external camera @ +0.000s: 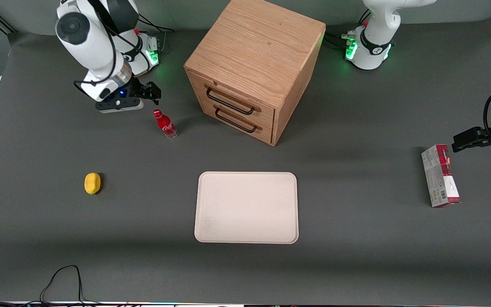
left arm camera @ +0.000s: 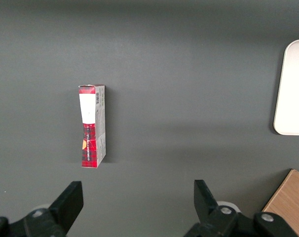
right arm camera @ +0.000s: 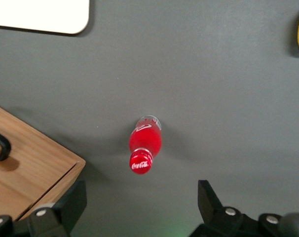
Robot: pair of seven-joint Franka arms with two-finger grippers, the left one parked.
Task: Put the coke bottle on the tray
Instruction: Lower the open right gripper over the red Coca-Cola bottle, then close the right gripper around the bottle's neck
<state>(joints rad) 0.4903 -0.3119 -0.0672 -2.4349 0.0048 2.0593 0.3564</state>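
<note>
The coke bottle [external camera: 165, 124] stands upright on the dark table, small and red with a red cap and white script; it also shows in the right wrist view [right arm camera: 145, 144]. The cream tray [external camera: 246, 207] lies flat nearer the front camera than the wooden cabinet; one corner of it shows in the right wrist view [right arm camera: 46, 15]. My right gripper [external camera: 146, 93] is open and empty, held above the table a little farther from the front camera than the bottle. In the wrist view the gripper [right arm camera: 139, 205] has its fingers spread wide, the bottle cap just ahead of the gap.
A wooden two-drawer cabinet [external camera: 252, 68] stands beside the bottle; its corner shows close to the gripper [right arm camera: 31, 168]. A yellow lemon [external camera: 92, 183] lies toward the working arm's end. A red-and-grey carton box [external camera: 440, 175] lies toward the parked arm's end.
</note>
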